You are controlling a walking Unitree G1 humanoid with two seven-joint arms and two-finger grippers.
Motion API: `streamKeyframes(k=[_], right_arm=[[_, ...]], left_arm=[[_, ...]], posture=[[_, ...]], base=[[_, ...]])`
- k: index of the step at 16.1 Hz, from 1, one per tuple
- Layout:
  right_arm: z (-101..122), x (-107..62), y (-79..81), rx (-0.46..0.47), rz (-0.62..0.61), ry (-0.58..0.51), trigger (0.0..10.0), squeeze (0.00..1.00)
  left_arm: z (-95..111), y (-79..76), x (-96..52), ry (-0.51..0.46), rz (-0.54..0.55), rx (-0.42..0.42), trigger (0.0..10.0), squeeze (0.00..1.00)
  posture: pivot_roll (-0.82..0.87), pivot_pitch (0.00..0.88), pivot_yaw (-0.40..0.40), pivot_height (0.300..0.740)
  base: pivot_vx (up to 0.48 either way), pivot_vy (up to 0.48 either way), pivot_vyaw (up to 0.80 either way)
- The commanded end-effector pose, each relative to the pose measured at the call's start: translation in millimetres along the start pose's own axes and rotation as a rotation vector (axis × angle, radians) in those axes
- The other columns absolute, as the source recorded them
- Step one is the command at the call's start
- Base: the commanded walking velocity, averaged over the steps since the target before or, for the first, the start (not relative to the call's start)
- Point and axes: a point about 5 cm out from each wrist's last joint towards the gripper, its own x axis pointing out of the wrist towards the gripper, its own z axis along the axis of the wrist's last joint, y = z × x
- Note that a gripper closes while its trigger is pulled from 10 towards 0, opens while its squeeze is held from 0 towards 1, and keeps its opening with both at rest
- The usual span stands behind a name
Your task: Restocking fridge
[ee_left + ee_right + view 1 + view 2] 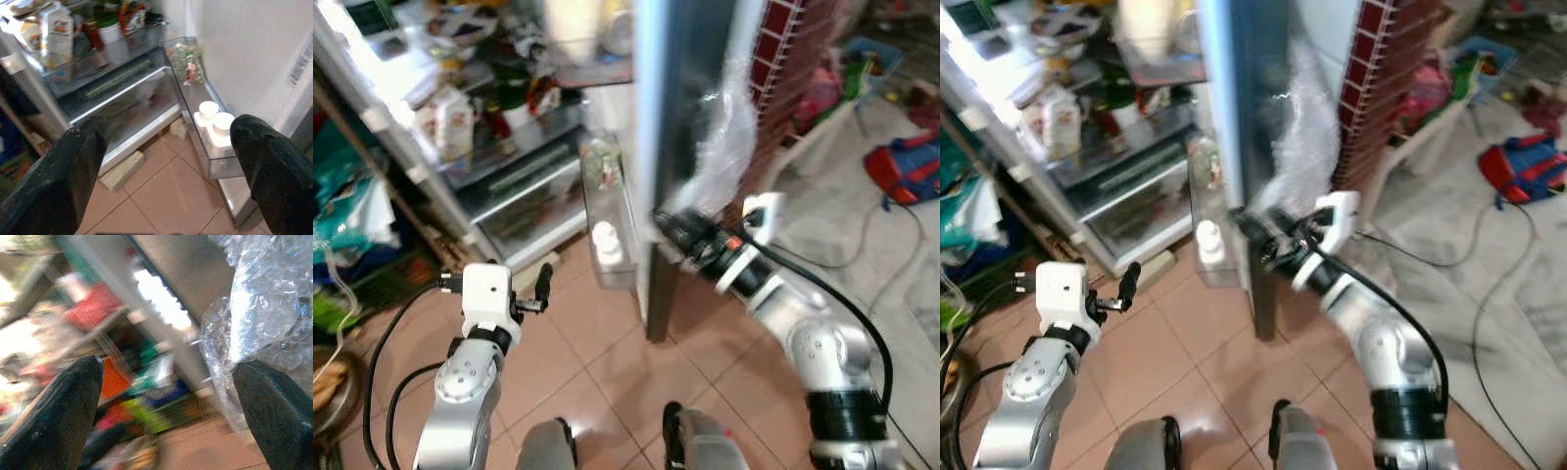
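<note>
Two grippers empty, fingers wide: right gripper (664,223) at centre of frame against edge of open grey fridge door (680,117), left gripper (544,284) lower left. White-capped bottles (215,128) sit in clear door bin. Prob. swing door slowly, w/o snagging crinkled plastic wrap (729,147).

Fridge (524,171): open, interior lit, shelves packed with mixed food items. A white carton (450,119) stands upright on a middle shelf, next to dark bottles and a white tub. Below the shelves is a clear-fronted drawer (122,100), closed, contents indistinct. The fridge door (680,108) is swung out, its grey edge facing the camera, with crumpled clear plastic film (729,147) hanging on its outer face. The lowest door bin (195,112), transparent, holds two white-capped bottles (215,127) upright side by side at the outer end and a crumpled clear packet with red and green print behind them.
</note>
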Motion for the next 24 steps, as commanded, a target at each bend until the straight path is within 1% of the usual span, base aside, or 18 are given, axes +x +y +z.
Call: streamKeyframes(k=[1,2,3,4,5,6,7,8,9,10,11,12,14,16,19,21,22,24], right_arm=[[13.1,5.7,24.9,0.006,0.173,-0.043,10.0,0.0],[12.7,2.9,19.1,-0.008,0.123,-0.034,10.0,0.0],[11.0,-0.1,9.3,-0.025,0.056,-0.022,10.0,0.0],[8.5,-3.8,-2.3,-0.1,-0.036,-0.001,10.0,0.0],[7.1,-6.4,-7.6,-0.132,-0.08,0.012,10.0,0.0],[7.6,-11.2,-16.3,-0.175,-0.162,0.011,10.0,0.0],[8.7,-17.5,-24.9,-0.215,-0.243,0.002,10.0,0.0],[9.9,-26.1,-36.9,-0.259,-0.361,-0.012,10.0,0.0],[10.0,-29.2,-40.9,-0.271,-0.399,-0.017,10.0,0.0],[9.4,-35.1,-48.7,-0.306,-0.475,-0.018,10.0,0.0],[7.5,-43.6,-59.0,-0.359,-0.58,-0.012,10.0,0.0],[4.9,-49.1,-63.5,-0.385,-0.632,-0.012,10.0,0.0],[-2.2,-51.2,-67.0,-0.393,-0.681,-0.024,10.0,0.0],[-8.9,-43.6,-65.0,-0.448,-0.685,-0.023,10.0,0.0],[-9.6,-38.7,-68.5,-0.465,-0.701,-0.034,10.0,0.0],[-9.1,-38.8,-70.3,-0.472,-0.707,-0.038,10.0,0.0],[-9.2,-41.0,-73.0,-0.462,-0.732,-0.053,10.0,0.0],[-11.5,-39.3,-75.3,-0.475,-0.747,-0.048,10.0,0.0]], left_arm=[[1.5,3.3,-2.1,-0.003,0.009,0.009,10.0,0.0],[3.0,1.6,-2.2,-0.012,-0.001,0.01,10.0,0.0],[5.2,0.4,-2.8,-0.027,-0.004,0.02,10.0,0.0],[7.5,0.1,-4.0,-0.045,0.002,0.03,10.0,0.0],[8.8,0.3,-4.8,-0.055,0.009,0.037,10.0,0.0],[10.0,0.3,-5.8,-0.061,0.018,0.043,10.0,0.0],[10.2,0.1,-6.5,-0.063,0.019,0.046,10.0,0.0],[10.8,-0.7,-6.8,-0.068,0.016,0.051,10.0,0.0],[11.1,-1.1,-6.8,-0.07,0.014,0.054,10.0,0.0],[12.0,-2.5,-6.6,-0.077,0.008,0.063,10.0,0.0],[13.1,-4.8,-6.4,-0.085,-0.003,0.077,10.0,0.0],[13.6,-6.8,-6.2,-0.092,-0.013,0.088,10.0,0.0],[14.2,-7.9,-4.5,-0.097,-0.016,0.094,10.0,0.0],[21.0,-10.2,3.0,-0.118,-0.029,0.101,10.0,0.0],[32.3,-16.2,11.5,-0.168,-0.037,0.112,10.0,0.0],[32.0,-18.4,13.5,-0.169,-0.035,0.113,10.0,0.0],[32.1,-19.3,13.9,-0.17,-0.032,0.12,10.0,0.0],[37.2,-24.4,15.1,-0.182,-0.045,0.137,10.0,0.0]], posture=[[0.09,0.122,0.053,0.74],[0.09,0.124,0.054,0.74],[0.09,0.126,0.054,0.74],[0.09,0.127,0.053,0.74],[0.09,0.129,0.052,0.74],[0.09,0.132,0.048,0.74],[0.09,0.133,0.046,0.74],[0.08,0.136,0.043,0.74],[0.08,0.136,0.043,0.74],[0.08,0.138,0.041,0.74],[0.08,0.139,0.04,0.74],[0.08,0.14,0.039,0.74],[0.08,0.135,0.047,0.74],[0.1,0.133,0.065,0.74],[0.11,0.127,0.064,0.74],[0.12,0.111,0.054,0.74],[0.13,0.105,0.052,0.74],[0.15,0.097,0.044,0.74]], base=[[0.0,0.0,0.0],[0.0,0.0,0.0],[0.0,0.0,0.0],[0.0,0.0,0.0],[0.0,0.0,0.0],[0.0,0.0,0.0],[0.0,0.0,0.0],[0.0,0.0,0.0],[0.0,0.0,0.0],[0.0,0.0,0.0],[0.0,0.0,0.0],[0.0,0.0,0.0],[0.0,0.0,0.0],[0.0,0.0,0.0],[0.0,0.0,0.0],[0.0,0.0,0.0],[0.0,0.0,0.0],[0.0,0.0,0.0]])
